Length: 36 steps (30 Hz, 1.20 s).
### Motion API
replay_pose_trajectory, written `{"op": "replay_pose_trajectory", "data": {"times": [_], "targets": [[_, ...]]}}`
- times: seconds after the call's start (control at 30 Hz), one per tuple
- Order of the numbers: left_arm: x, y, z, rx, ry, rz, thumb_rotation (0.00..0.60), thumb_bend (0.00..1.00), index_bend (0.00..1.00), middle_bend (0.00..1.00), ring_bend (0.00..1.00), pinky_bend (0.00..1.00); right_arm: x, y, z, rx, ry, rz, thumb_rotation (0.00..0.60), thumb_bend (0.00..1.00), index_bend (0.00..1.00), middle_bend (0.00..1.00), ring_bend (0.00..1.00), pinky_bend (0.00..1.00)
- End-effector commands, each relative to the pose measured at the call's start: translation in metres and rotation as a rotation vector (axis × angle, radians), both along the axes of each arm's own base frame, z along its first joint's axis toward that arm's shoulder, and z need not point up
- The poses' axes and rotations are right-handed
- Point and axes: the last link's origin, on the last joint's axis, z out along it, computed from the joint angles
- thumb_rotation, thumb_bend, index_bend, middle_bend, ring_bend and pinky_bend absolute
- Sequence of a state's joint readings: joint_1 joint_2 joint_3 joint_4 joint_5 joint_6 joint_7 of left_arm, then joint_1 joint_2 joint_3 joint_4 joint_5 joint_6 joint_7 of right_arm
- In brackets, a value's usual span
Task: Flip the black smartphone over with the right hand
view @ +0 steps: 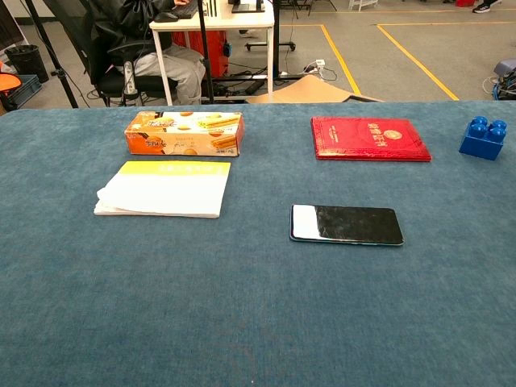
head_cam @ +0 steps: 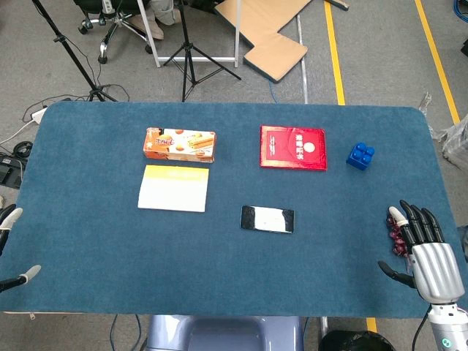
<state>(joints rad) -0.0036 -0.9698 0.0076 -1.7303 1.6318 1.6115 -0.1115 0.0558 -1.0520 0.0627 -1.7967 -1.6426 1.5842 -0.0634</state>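
While unseen chestward, right robot hand (head_cam: 424, 245) spreads.

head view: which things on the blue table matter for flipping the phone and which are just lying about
For the job:
flat black smartphone
right hand

Lying about:
orange biscuit box
yellow-edged white booklet
red rectangular booklet
blue plastic building block
left hand

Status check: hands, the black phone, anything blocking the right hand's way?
Right hand open, off to the phone's right. Left hand barely in view. Black smartphone flat, untouched. Nothing between.
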Motion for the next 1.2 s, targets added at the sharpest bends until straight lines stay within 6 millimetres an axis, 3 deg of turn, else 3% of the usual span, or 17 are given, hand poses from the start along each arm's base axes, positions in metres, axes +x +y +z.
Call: {"op": "replay_pose_trajectory", "data": {"times": [0.03,0.27,0.47,0.6,0.73,0.93,1.2], "targets": [[0.000,0.000,-0.001,-0.002,0.001,0.000,0.600,0.00,0.00,0.00,0.00,0.00,0.000,0.000,-0.001,0.002,0.002,-0.001,0.600,0.00,0.12,0.00,0.00,0.00],[0.002,0.001,-0.003,-0.005,0.007,-0.003,0.600,0.00,0.00,0.00,0.00,0.00,-0.006,-0.002,-0.007,0.035,0.023,-0.018,0.600,0.00,0.12,0.00,0.00,0.00],[0.003,0.002,-0.006,-0.012,0.011,0.001,0.600,0.00,0.00,0.00,0.00,0.00,-0.007,-0.010,-0.031,0.127,0.071,-0.004,0.600,0.00,0.11,0.00,0.00,0.00],[0.003,0.005,-0.005,-0.003,0.003,0.004,0.600,0.00,0.00,0.00,0.00,0.00,0.004,-0.037,-0.056,0.237,0.106,0.056,0.600,0.00,0.11,0.02,0.00,0.01],[0.004,0.008,-0.004,0.003,0.003,0.011,0.600,0.00,0.00,0.00,0.00,0.00,0.022,-0.074,-0.086,0.364,0.176,0.137,0.600,0.00,0.12,0.10,0.01,0.11],[0.002,0.011,-0.007,0.000,0.017,0.031,0.600,0.00,0.00,0.00,0.00,0.00,0.045,-0.113,-0.123,0.463,0.199,0.170,0.600,0.02,0.14,0.18,0.09,0.21],[-0.005,0.019,-0.008,0.008,0.028,0.078,0.600,0.00,0.00,0.00,0.00,0.00,0.069,-0.139,-0.168,0.492,0.298,0.203,0.600,0.07,0.14,0.19,0.10,0.23]]}}
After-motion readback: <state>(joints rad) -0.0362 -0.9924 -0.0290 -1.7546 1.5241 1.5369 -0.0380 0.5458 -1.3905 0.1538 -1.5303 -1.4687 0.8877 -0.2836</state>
